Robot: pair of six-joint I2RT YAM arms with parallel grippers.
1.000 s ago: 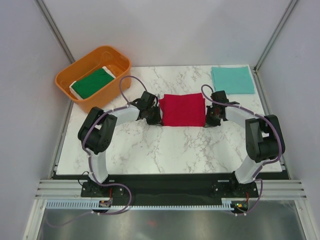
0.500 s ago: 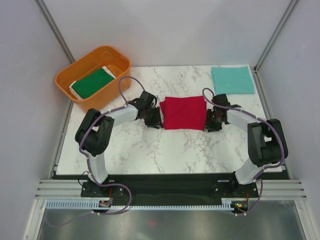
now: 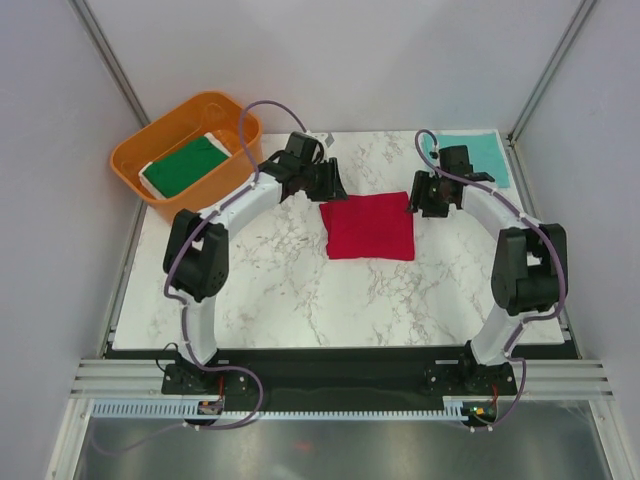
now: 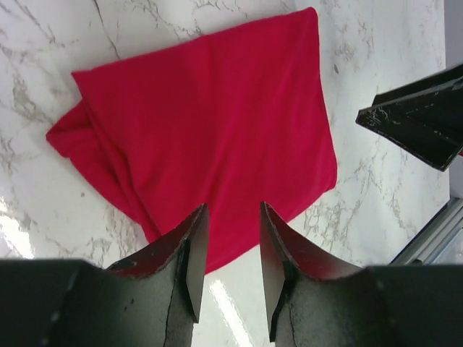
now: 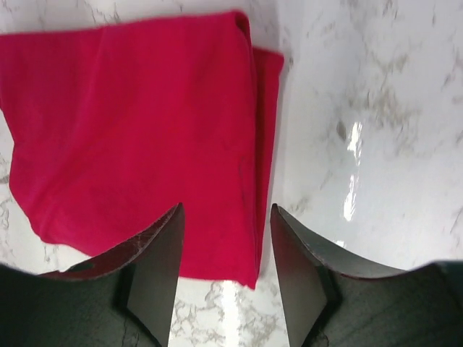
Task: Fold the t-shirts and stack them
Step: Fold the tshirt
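When I read the top view from the near edge outward, the first items are a ribbed aluminium rail (image 3: 330, 385) and a black base strip (image 3: 330, 362) that carries both arms. Beyond them is the table (image 3: 290, 295), a flat, glossy slab in a white marble pattern with grey veining. Both wrist views show bright glare patches on it. Plain pale-grey wall panels (image 3: 340, 60) enclose the cell on three sides, with slim metal posts (image 3: 105, 55) running up the far corners.

The red t-shirt (image 3: 368, 228) lies at table centre, folded into a soft, matte rectangle that sits flat on the marble. In the right wrist view its layered fold edges run along the 3 o'clock side.

The left gripper (image 3: 328, 183) sits at the shirt's 11 o'clock corner. Its hard, black, tapered fingers are spread, with nothing between them. The right gripper (image 3: 428, 195) sits at the 1 o'clock corner, its fingers likewise parted and empty.

Farther out, at the table's 10 o'clock corner, stands the orange tub (image 3: 140, 160), a smooth plastic bin with rounded corners. It holds the dark green t-shirt (image 3: 185, 165), folded, with a white edge showing. At the 1 o'clock corner the teal t-shirt (image 3: 490, 155) lies folded flat, partly hidden behind the right arm.
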